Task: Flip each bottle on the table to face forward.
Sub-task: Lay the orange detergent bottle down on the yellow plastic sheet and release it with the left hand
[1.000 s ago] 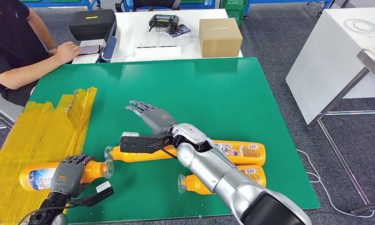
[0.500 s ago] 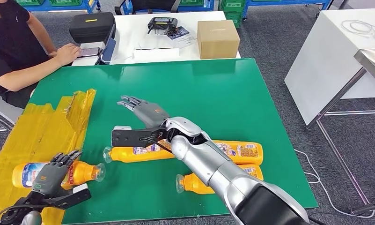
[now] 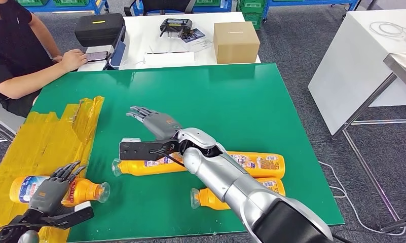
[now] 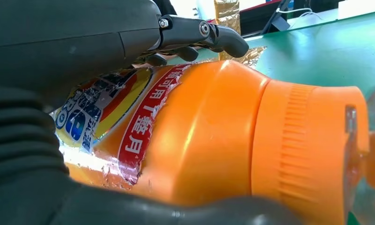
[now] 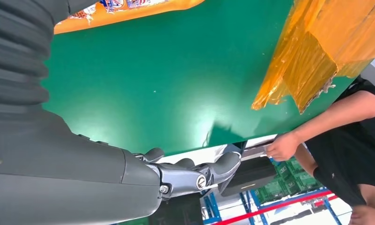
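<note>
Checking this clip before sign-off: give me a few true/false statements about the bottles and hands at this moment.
1. Four orange bottles lie on their sides. True: left bottle, middle bottle, right bottle, near bottle.
2. The right hand grips the middle bottle. False: it is above the green mat, open, holding nothing.
3. The left hand is on the left bottle. True.
4. The cardboard box sits on the green mat. False: it is on the white table behind.
5. The left bottle stands upright. False: it lies down.
</note>
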Motion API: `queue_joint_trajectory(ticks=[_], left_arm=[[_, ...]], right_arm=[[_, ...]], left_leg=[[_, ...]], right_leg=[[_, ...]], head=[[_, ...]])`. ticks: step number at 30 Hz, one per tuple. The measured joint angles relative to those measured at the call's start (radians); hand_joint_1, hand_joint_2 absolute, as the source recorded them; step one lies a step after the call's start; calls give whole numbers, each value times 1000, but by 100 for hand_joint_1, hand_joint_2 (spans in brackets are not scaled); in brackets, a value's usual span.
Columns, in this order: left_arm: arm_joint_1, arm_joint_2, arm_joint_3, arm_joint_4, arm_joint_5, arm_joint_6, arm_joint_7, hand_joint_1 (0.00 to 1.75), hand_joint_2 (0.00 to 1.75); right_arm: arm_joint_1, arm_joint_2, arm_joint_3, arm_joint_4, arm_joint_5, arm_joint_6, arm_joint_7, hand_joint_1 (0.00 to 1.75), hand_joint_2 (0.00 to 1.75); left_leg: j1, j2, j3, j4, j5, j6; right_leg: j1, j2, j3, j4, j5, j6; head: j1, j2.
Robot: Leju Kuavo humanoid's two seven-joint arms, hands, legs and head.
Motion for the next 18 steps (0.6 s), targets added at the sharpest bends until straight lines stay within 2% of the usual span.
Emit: queue_joint_trajectory(ticks=[4,10,15,18], left_arm=[[4,22,2,-4,111,-67,-63,0,0],[65,63,33,-72,339,-249,-187,0,0],[107,61,55,-128,551,-391,-244,0,0],[110,57,56,-147,658,-441,-249,0,0]], right_arm=[[-8,3,2,11,-9,11,-1,0,175],[-37,8,36,40,-59,33,22,0,175],[-66,8,97,83,-116,49,66,0,175],[-75,10,129,115,-136,62,85,0,175]], left_leg=[[0,0,0,0,0,0],[0,0,1,0,0,0],[0,-3,-2,0,1,-1],[-1,-5,-5,1,2,-1]], right_leg=[[0,0,0,1,0,0],[0,0,-1,2,-1,-1],[0,-2,-5,1,-1,-1],[0,-5,-6,1,0,-1]], head=[[0,0],[0,0],[0,0],[1,0]])
